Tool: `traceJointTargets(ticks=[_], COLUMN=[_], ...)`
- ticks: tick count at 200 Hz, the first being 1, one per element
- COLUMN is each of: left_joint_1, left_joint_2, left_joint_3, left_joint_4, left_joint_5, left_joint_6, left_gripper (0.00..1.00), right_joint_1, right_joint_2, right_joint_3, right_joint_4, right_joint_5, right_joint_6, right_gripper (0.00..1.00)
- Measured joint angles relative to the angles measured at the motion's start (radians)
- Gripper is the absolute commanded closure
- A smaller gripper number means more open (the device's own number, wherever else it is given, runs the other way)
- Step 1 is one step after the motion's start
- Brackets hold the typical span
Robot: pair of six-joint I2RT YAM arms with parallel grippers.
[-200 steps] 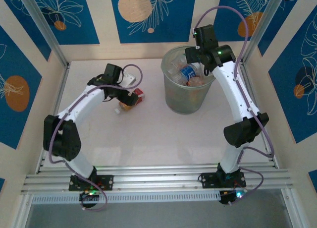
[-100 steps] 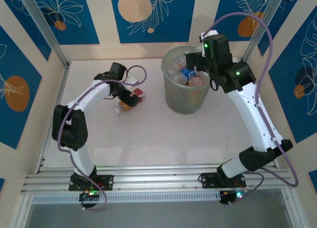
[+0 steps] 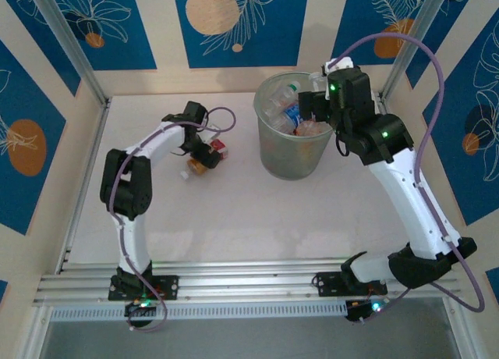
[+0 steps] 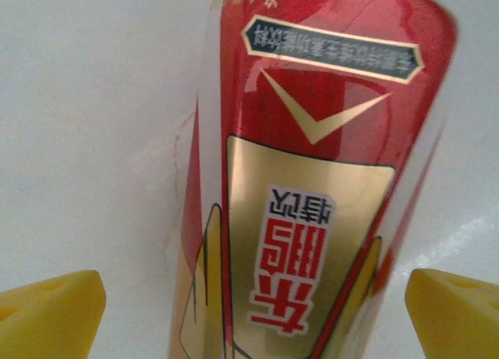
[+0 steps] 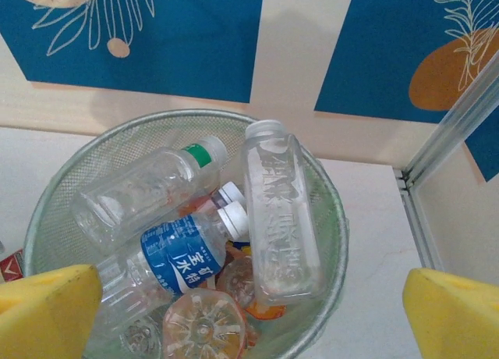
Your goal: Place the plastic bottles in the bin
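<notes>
Left gripper (image 3: pixel 204 154) is down on the white table (image 3: pixel 234 226), left of the bin (image 3: pixel 287 162); jaws wide, straddling a red-label bottle (image 3: pixel 217 147) that lies on its side, pale cap end (image 3: pixel 187 174) pointing towards the near-left; in the left wrist view the left gripper (image 4: pixel 249 320) has yellow pads (image 4: pixel 54 312) at both bottom corners with the red-and-gold label of that bottle (image 4: pixel 312 179) between them; bare table shows on each side between pad and bottle, so no contact there; nothing gripped. Right gripper (image 3: pixel 312 109) hangs over the far-right rim of the bin, jaws spread wide, holding nothing; right wrist view looks at a slant down into the bin (image 5: pixel 70 187) past the right gripper (image 5: pixel 249 312), whose yellow pads (image 5: pixel 47 312) sit at the bottom corners. Bin stands upright on the far right part of the table, well apart from the red-label bottle; mesh-textured wall, several bottles piled inside: a clear one with a green cap (image 5: pixel 148 191) lying towards the left, a blue-label bottle (image 5: pixel 175 257) with a white cap below it, a square clear embossed bottle (image 5: pixel 281 218) leaning against the right side with its cap up at the rim, and amber-orange bottles (image 5: pixel 204 325) underneath; exact count in the bin is not readable.
</notes>
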Motion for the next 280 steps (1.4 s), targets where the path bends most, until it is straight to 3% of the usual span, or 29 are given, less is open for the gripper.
traceJointTargets(ticks=[57, 109, 170, 239, 280], left_joint_1=[0.0, 0.0, 0.0, -0.018, -0.107], left_joint_2=[0.066, 0.072, 0.034, -0.306, -0.398], left_joint_3=[0.037, 0.049, 0.061, 0.196, 0.349], left_joint_4=[0.0, -0.008, -0.047, -0.1, -0.083], left_joint_5=[-0.058, -0.081, -0.089, -0.048, 0.021], left_joint_6=[-0.024, -0.051, -0.086, -0.195, -0.259], left_gripper=[0.17, 0.39, 0.39, 0.4, 0.4], right_joint_1=[0.011, 0.011, 0.017, 0.017, 0.018], right_joint_2=[-0.031, -0.042, -0.079, -0.12, -0.135], right_joint_3=[-0.029, -0.054, -0.088, -0.179, -0.227], right_joint_4=[0.034, 0.043, 0.066, 0.119, 0.159], right_joint_5=[0.003, 0.011, 0.036, 0.075, 0.103], right_joint_6=[0.006, 0.006, 0.006, 0.014, 0.023], right_gripper=[0.01, 0.01, 0.01, 0.01, 0.01])
